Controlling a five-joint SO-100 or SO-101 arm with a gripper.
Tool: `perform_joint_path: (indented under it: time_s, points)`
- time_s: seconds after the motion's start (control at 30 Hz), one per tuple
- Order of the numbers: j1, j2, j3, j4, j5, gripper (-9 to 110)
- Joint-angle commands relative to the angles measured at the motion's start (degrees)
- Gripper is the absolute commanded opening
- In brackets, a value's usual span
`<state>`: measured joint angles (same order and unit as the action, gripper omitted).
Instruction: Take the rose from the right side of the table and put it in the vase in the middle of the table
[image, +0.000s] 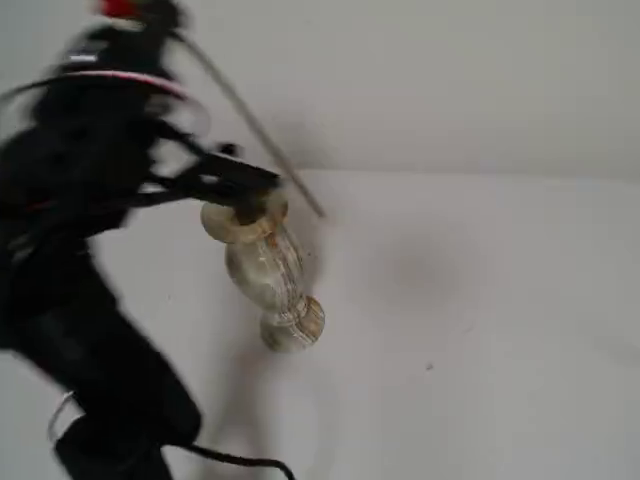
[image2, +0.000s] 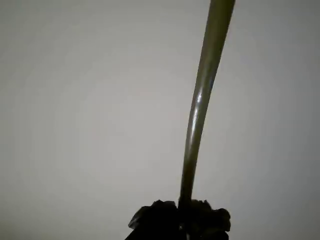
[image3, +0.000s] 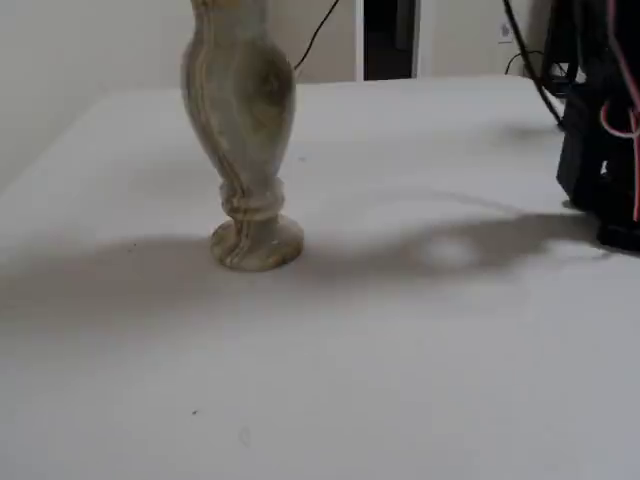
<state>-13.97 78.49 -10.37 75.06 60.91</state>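
The marbled cream-and-brown vase (image: 265, 275) stands upright on the white table (image: 480, 320); another fixed view shows its body and foot (image3: 240, 110) with the rim cut off at the top. My black gripper (image: 262, 184) hovers just over the vase's rim, shut on the thin stem of the rose (image: 240, 110). The red bloom (image: 118, 8) is up at the top left above the arm, and the stem's free end sticks out past the rim to the right, outside the vase. In the wrist view the stem (image2: 200, 105) rises from the dark gripper (image2: 180, 225). The first fixed view is motion-blurred.
The arm's black body (image: 90, 250) fills the left of a fixed view, with a black cable (image: 240, 462) at its foot. The arm's base (image3: 600, 150) stands at the right edge in the other fixed view. Open tabletop (image3: 420, 350) lies in front of the vase.
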Motion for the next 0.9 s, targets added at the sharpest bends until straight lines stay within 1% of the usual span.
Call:
perform_joint_path:
  time_s: [0.0,0.23,0.47,0.87]
  points:
    - [-5.89,4.48,-1.05,-2.55,1.76,0]
    - [-10.37,0.18,-1.49,-3.78,4.83,0]
    - [-10.37,-6.5,-1.49,-7.29,7.73,0]
    - [-6.94,-12.39,-1.76,-7.82,10.99,0]
